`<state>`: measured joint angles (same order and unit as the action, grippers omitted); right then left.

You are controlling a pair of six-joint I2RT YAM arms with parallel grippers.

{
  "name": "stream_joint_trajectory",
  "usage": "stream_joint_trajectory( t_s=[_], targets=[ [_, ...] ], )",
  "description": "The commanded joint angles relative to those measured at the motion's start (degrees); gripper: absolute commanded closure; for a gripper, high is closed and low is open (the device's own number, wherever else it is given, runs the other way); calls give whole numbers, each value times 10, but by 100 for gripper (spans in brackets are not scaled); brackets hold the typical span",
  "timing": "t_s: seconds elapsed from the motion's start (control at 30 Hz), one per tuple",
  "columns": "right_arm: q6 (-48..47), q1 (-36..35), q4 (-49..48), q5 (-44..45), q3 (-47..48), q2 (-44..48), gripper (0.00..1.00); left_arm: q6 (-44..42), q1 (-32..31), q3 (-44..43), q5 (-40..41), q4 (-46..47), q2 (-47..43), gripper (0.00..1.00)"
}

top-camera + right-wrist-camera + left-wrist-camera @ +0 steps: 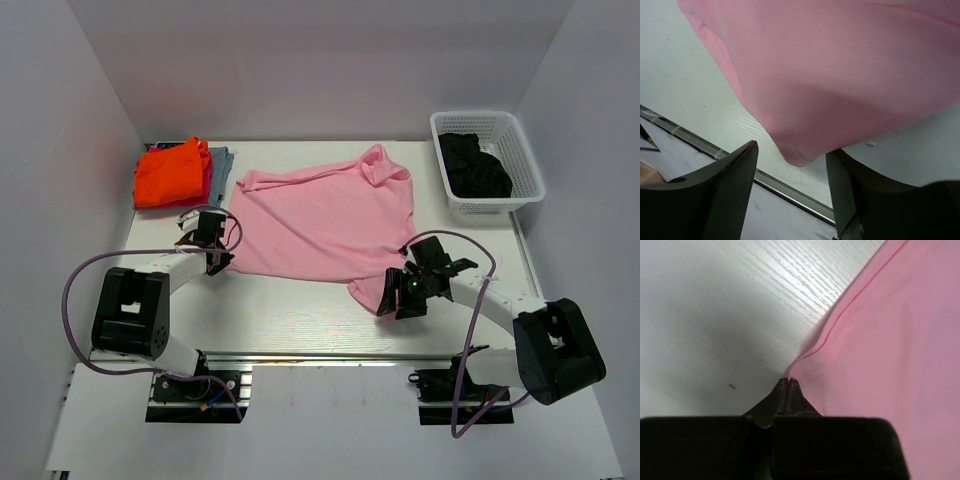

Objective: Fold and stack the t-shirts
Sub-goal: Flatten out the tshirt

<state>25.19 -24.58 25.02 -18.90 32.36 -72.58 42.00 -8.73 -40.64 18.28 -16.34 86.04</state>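
Note:
A light pink t-shirt (325,220) lies spread out on the middle of the table. My left gripper (215,255) is at its near-left corner. In the left wrist view the jaws (788,382) are shut, pinching the hem of the pink t-shirt (890,350), which rises to a peak at the tips. My right gripper (395,295) is at the near-right corner. There the jaws (792,149) stand open, with the corner of the pink cloth (830,85) hanging between the fingers (725,190). An orange t-shirt (170,172) tops a folded stack at the back left.
A white basket (530,170) at the back right holds a black t-shirt (478,165). Red and grey-blue cloth (222,160) shows under the orange one. A metal rail (330,355) runs along the table's near edge. White walls close in the sides and back.

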Motion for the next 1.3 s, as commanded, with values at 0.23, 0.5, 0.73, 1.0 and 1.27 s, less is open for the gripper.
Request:
stream_joint_trajectory(
  t_s=[0.23,0.5,0.73,1.0,1.27],
  targets=[
    [25,-1,-33,72,-18,-5,86,-31,1,23,-47,13,0,100],
    [-1,1,-44,130,30,68,100,-78,-9,23,-107,52,-71,100],
    [-45,1,-158,227,135,108,100,-121,-9,-13,-193,114,-185,100],
    [-93,3,-299,352,210,161,100,-138,-9,-117,-151,127,-247,100],
    [-230,5,-333,416,355,154,100,-173,-4,-246,-89,114,-257,100]
  ],
)
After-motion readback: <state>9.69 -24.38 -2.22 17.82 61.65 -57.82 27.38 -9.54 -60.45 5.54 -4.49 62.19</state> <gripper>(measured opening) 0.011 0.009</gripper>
